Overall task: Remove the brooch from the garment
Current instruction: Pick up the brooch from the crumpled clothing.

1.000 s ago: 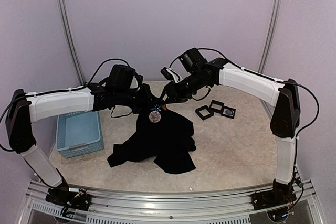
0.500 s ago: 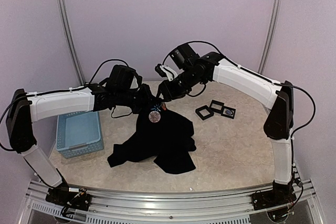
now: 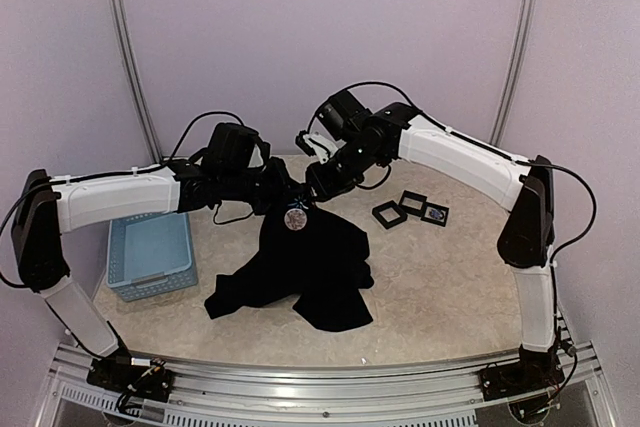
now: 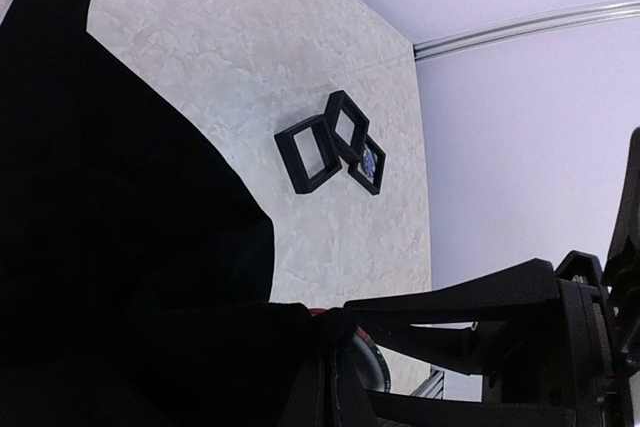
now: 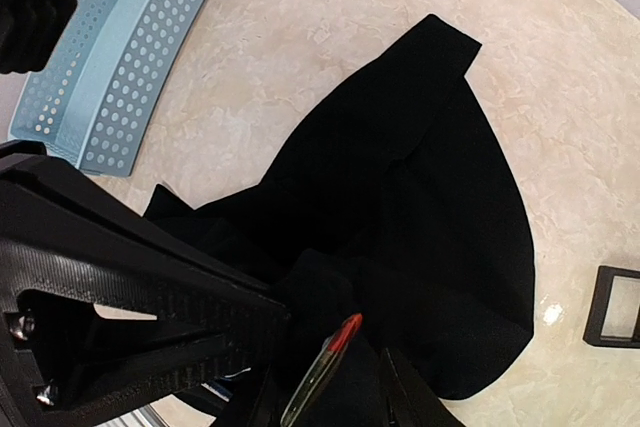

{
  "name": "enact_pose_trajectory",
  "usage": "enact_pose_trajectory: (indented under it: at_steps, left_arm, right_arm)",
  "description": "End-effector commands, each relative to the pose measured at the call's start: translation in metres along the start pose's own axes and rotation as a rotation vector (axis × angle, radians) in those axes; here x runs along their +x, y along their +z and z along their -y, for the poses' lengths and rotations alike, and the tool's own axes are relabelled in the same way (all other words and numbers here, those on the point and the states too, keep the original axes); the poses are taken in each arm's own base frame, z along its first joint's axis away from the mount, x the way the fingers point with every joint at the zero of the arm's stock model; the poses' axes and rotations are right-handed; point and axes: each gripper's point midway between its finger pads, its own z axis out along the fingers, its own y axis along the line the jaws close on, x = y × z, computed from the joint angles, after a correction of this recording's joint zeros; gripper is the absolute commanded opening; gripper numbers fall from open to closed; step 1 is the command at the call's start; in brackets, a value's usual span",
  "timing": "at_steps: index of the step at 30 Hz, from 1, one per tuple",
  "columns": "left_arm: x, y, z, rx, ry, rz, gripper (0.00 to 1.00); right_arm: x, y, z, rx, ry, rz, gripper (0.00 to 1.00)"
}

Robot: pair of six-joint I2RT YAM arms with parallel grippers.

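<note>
1. Brooch (image 3: 294, 218): a small round disc pinned high on the garment (image 3: 305, 267), just under the peak that I hold up off the desk (image 3: 440, 277). The rest of the black cloth hangs down and pools on the desk.
2. My left jaws are shut tight on the garment at that peak, so the cloth hangs stretched below the brooch.
3. My right jaws are at the brooch from the other side. In the right wrist view its red-rimmed edge lies between them. I cannot tell whether they are clamped on it or just short of it.
4. By my reckoning, the step in hand is getting a grip on the brooch, which is not yet off the cloth.
5. The next move calls for a firm pinch on the disc alone, with no cloth trapped. Then I should pull away from my left jaws while they hold fast. The fastening is hidden from me, so I would pull gently.
6. The basket (image 3: 150, 252) sits to my left and the three frames (image 3: 411, 209) to my right, both well apart from the work.
</note>
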Motion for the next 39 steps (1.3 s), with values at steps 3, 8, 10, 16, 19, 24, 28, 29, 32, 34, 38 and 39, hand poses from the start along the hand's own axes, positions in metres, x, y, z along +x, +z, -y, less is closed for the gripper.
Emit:
enact_pose_trajectory:
  at_steps: [3,8,10,16,19,24,28,29,32,34,38,39]
  left_arm:
    - [-0.003,-0.007,0.017,0.067,0.005,0.019,0.00]
    - [-0.001,-0.008,0.019,0.080,0.010,0.011,0.00]
    - [0.000,-0.008,0.018,0.080,0.010,0.008,0.00]
    - [0.004,-0.011,0.008,0.053,-0.009,0.005,0.00]
    - [0.006,-0.012,0.005,0.046,-0.015,0.006,0.00]
    - [0.006,-0.014,0.005,0.041,-0.016,0.008,0.00]
    - [0.007,-0.013,0.003,0.032,-0.017,0.006,0.00]
    - [0.007,-0.013,0.003,0.031,-0.017,0.006,0.00]
    - [0.007,-0.013,0.003,0.030,-0.016,0.005,0.00]
    - [0.007,-0.012,0.003,0.030,-0.017,0.005,0.00]
    - [0.007,-0.012,0.003,0.030,-0.016,0.007,0.00]
    - [0.006,-0.013,0.003,0.031,-0.015,0.008,0.00]
  right_arm:
    - [0.010,0.006,0.008,0.072,-0.020,-0.015,0.30]
    - [0.008,0.009,0.002,0.034,-0.029,-0.012,0.23]
    - [0.008,0.009,0.001,0.032,-0.029,-0.010,0.19]
    - [0.001,-0.001,0.001,0.038,-0.023,0.025,0.21]
    - [-0.005,-0.009,-0.001,0.033,-0.018,0.051,0.22]
    - [-0.007,-0.015,-0.002,0.034,-0.014,0.066,0.20]
    - [-0.009,-0.018,-0.001,0.037,-0.014,0.076,0.19]
    - [-0.010,-0.019,-0.002,0.036,-0.016,0.080,0.19]
    - [-0.011,-0.023,-0.002,0.038,-0.017,0.085,0.22]
    - [-0.012,-0.024,-0.002,0.041,-0.016,0.087,0.23]
    - [-0.009,-0.022,0.001,0.052,-0.023,0.080,0.16]
    - [-0.007,-0.019,0.002,0.056,-0.023,0.071,0.13]
